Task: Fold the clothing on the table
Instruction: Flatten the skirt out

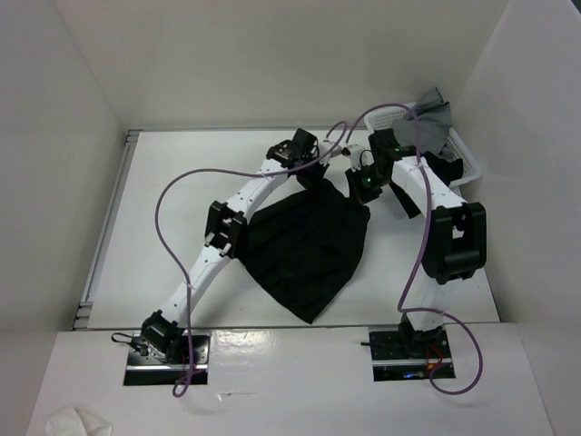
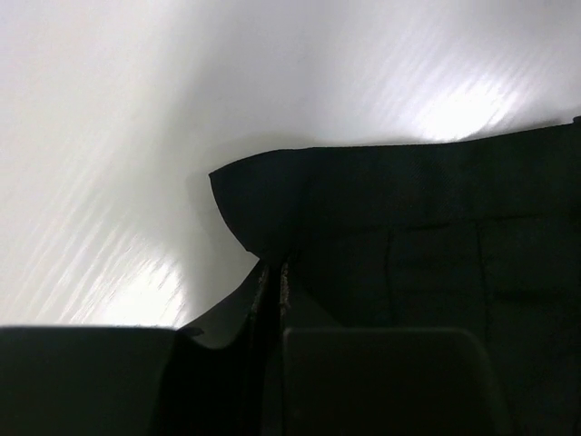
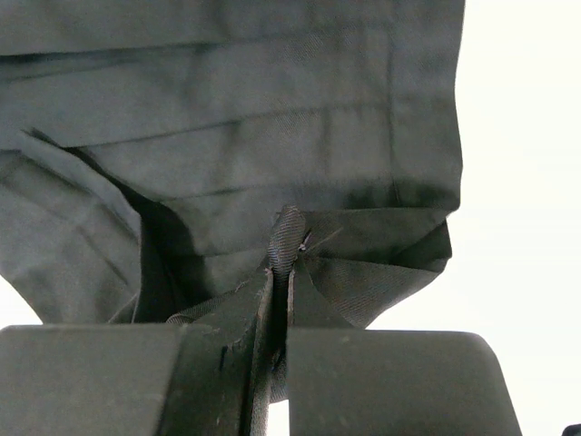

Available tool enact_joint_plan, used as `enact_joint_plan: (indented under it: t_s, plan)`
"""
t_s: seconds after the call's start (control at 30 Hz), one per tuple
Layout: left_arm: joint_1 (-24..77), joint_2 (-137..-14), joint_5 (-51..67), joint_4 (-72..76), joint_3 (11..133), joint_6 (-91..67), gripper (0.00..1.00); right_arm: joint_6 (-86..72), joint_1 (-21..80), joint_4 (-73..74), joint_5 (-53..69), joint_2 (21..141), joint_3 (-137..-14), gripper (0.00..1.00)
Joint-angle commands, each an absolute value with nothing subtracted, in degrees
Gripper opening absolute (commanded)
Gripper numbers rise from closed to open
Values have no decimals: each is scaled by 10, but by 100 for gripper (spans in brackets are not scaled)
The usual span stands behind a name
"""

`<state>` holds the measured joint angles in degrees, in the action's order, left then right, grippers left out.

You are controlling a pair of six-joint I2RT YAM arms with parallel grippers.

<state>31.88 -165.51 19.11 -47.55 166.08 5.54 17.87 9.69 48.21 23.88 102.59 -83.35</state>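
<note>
The left gripper [image 2: 275,277] and right gripper [image 3: 280,272] each pinch the black pleated skirt [image 1: 309,245] at its waistband end, apparently to lift it evenly for folding on the table [image 1: 182,191].

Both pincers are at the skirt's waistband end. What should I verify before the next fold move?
1. Left pincer shut on a waistband corner of the skirt: ok.
2. Right pincer shut on bunched waistband fabric: ok.
3. Both fabric layers caught in each grip: cannot tell.
4. Hem end lying spread on the table: ok.
5. Right arm apart from the basket holding the grey cloth: cannot tell.
</note>
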Motion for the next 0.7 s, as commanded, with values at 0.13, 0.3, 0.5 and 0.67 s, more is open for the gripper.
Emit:
enact_joint_plan:
  t_s: [0.13, 0.3, 0.5, 0.67]
  plan:
    - [241, -1594, 191, -572, 1589, 22, 0, 182, 77, 465, 199, 982, -831, 0]
    - [203, -1529, 192, -610, 1545, 11, 0, 159, 71, 446, 145, 982, -845, 0]
    - [166, -1426, 187, -599, 1475, 6, 0, 141, 66, 431, 108, 1006, -880, 0]
    - [146, -1338, 187, -567, 1392, 6, 0, 122, 66, 411, 103, 1023, -891, 0]
